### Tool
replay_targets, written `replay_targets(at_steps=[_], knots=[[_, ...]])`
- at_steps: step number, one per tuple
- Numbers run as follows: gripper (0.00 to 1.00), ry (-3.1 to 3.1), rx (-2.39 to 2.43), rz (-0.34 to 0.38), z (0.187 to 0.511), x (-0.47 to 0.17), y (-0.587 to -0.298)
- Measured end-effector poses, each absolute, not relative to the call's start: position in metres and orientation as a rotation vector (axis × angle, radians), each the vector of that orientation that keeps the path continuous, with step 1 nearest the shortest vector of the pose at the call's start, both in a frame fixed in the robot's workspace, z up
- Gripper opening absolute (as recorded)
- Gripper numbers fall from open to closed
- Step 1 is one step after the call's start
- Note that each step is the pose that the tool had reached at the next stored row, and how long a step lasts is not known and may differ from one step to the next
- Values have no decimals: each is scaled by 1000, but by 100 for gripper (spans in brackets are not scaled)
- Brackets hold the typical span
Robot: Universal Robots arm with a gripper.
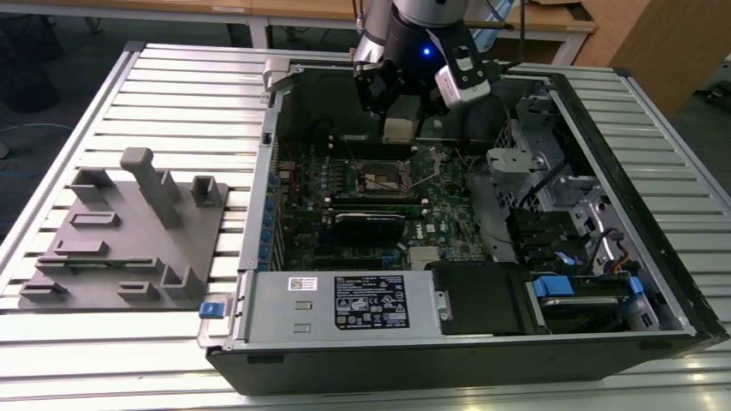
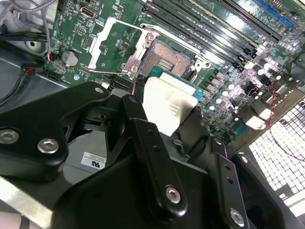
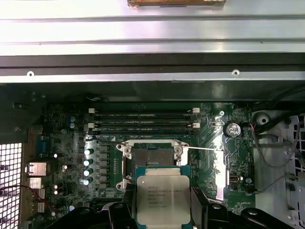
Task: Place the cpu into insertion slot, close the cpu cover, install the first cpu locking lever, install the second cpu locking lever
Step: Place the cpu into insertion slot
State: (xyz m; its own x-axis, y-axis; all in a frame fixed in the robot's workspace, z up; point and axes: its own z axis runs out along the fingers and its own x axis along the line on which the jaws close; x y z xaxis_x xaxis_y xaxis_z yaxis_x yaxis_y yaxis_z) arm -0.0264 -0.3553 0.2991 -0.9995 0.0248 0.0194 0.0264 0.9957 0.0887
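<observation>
Stood as a slatted metal table (image 1: 171, 86) across nearly the whole exterior view. Bore a grey fixture plate (image 1: 126, 248) with upright blocks at left centre, flat on the slats. Bore an open computer case (image 1: 457, 342) from centre to right, lying on its side, just beside the plate.

Slatted metal table (image 1: 171, 94) carrying an open desktop computer case (image 1: 645, 197) laid on its side. Inside the case: green motherboard (image 1: 308, 193), black expansion card (image 1: 371, 224), and a power supply (image 1: 342, 304) with a label at the end nearest the camera. The first wrist view shows long memory slots (image 3: 143, 121) and a coin-cell battery (image 3: 232, 130). A grey moulded fixture (image 1: 126, 244) rests on the table at the exterior view's left, just beside the case.
</observation>
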Motion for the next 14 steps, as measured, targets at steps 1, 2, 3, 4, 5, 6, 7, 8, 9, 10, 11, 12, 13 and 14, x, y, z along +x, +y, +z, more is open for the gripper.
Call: replay_targets(at_steps=[1,2,3,4,5,6,7,8,9,10,11,12,13,14], knots=[[54,-3120,-40,-139,299,-26,-355],[54,-3120,-40,-140,299,-26,-355],[54,-3120,-40,-140,298,-26,-355],[54,-3120,-40,-140,298,-27,-355],[54,-3120,-40,-140,297,-27,-355],[54,-3120,-40,-140,296,-27,-355],[54,-3120,-40,-140,294,-27,-355],[54,-3120,-40,-140,293,-27,-355],[54,-3120,-40,-140,293,-27,-355],[54,-3120,-40,-139,293,-27,-355],[54,-3120,-40,-139,293,-27,-355],[54,-3120,-40,-139,293,-27,-355],[54,-3120,-40,-140,293,-27,-355],[54,-3120,-40,-140,292,-27,-355]])
